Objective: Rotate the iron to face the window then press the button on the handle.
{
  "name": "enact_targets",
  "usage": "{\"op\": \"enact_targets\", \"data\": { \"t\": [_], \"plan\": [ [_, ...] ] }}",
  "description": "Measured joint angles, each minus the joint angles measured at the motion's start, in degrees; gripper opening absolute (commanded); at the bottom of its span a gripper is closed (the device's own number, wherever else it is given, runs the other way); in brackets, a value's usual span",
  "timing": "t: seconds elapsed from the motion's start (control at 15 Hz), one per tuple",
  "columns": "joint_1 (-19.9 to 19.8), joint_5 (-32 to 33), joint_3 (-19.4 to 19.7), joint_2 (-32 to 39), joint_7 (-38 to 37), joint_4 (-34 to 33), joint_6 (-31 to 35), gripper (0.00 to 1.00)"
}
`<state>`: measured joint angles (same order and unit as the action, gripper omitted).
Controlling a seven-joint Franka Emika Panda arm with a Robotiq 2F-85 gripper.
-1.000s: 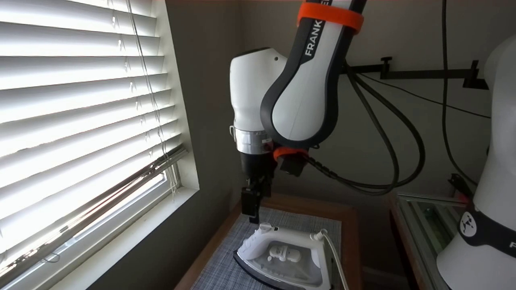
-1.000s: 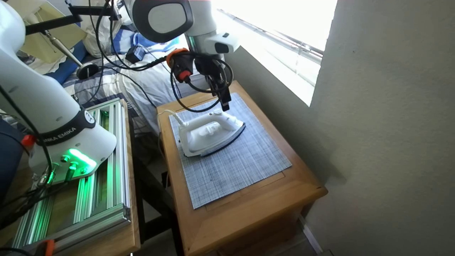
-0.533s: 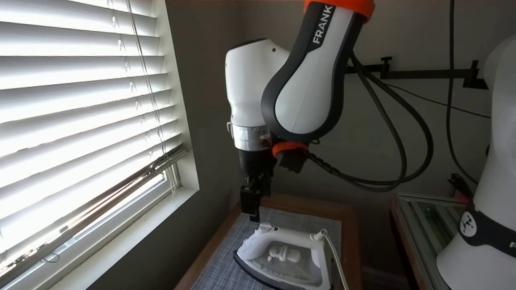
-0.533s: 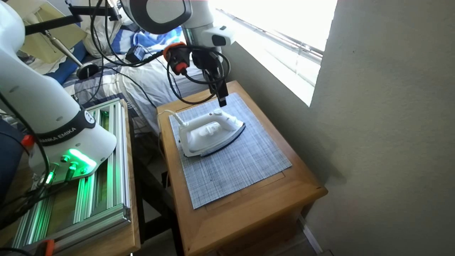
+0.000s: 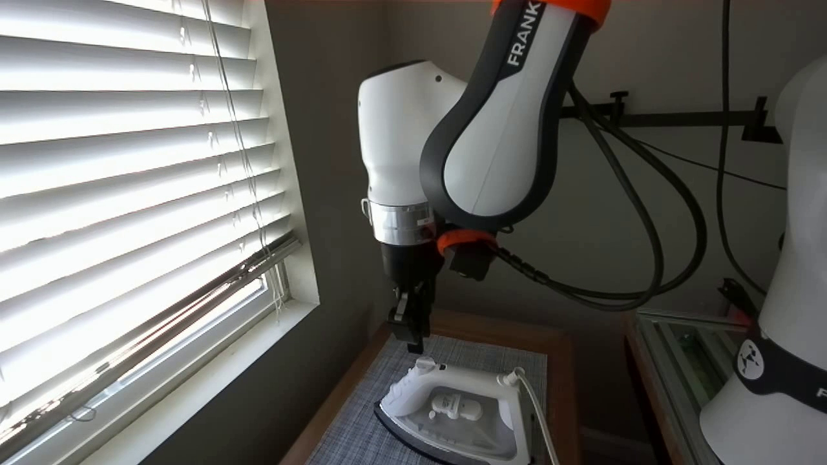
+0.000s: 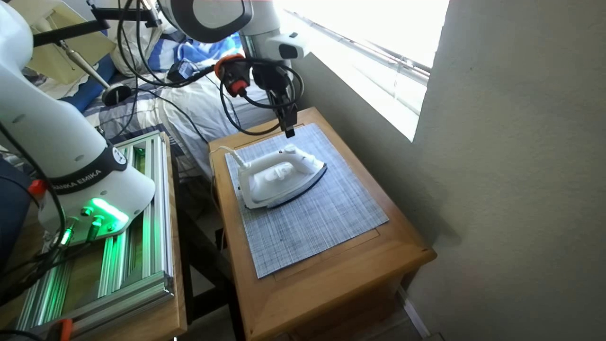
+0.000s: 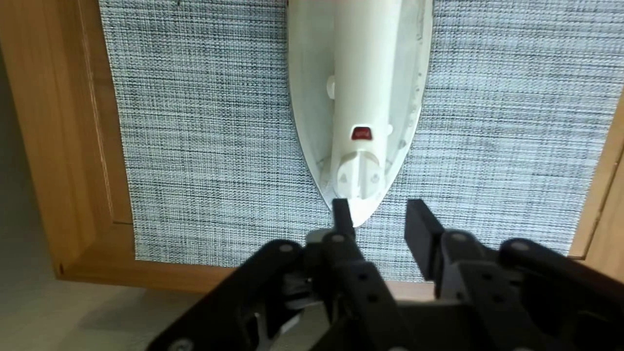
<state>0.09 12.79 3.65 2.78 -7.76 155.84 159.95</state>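
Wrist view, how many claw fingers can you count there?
2: in the picture, one finger overlaps the iron's tip; the other finger stands apart, farther right, against the woven mat. Neither looks hidden.

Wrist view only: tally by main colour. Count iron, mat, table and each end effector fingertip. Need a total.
White: 1, the iron
Grey-blue: 1, the mat
Brown: 1, the wooden table
Black: 2, the end effector fingertips
Total: 5
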Motion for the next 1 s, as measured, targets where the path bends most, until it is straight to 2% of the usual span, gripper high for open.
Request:
{"op": "enact_targets", "data": {
  "t": [0.13, 1.0],
  "plan": [
    [0.0, -0.5, -0.3, 0.0, 0.0, 0.0, 0.0, 0.0],
    [0.0, -4.0, -1.6, 1.1, 1.2, 0.1, -0.2, 0.0]
  ]
}}
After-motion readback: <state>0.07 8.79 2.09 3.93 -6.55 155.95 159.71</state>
